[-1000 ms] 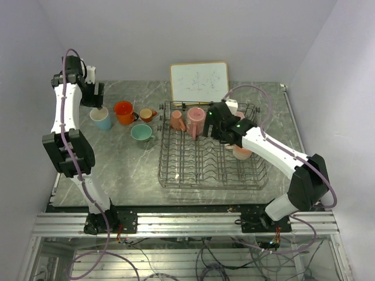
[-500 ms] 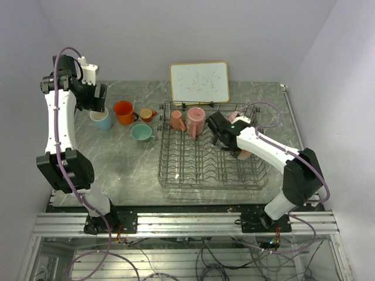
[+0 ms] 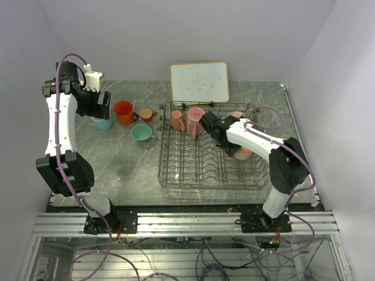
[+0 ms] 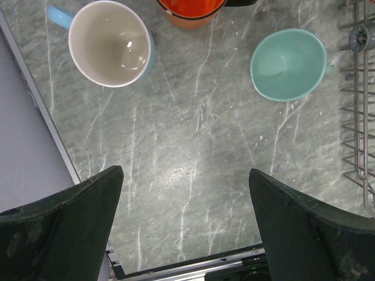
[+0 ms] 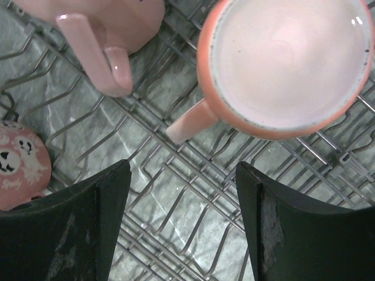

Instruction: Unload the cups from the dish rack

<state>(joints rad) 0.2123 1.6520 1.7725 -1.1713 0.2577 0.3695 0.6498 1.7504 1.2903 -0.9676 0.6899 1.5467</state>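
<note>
Pale walls (image 3: 176, 29) close in a grey marbled table (image 3: 117, 170). The dark wire dish rack (image 3: 199, 170) fills its right half. Pink cups (image 3: 195, 120) and a peach cup (image 5: 287, 64) sit in the rack. A blue cup (image 4: 111, 44), two orange cups (image 3: 123, 111) and a mint cup (image 4: 288, 64) stand on the table left of it. The left gripper (image 4: 184, 175) gapes empty above the table, the right gripper (image 5: 183, 170) likewise above the rack.

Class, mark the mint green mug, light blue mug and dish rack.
mint green mug (image 4: 287, 64): left wrist view, inside.
light blue mug (image 4: 110, 44): left wrist view, inside.
dish rack (image 3: 193, 170): top view, bare wires.
</note>
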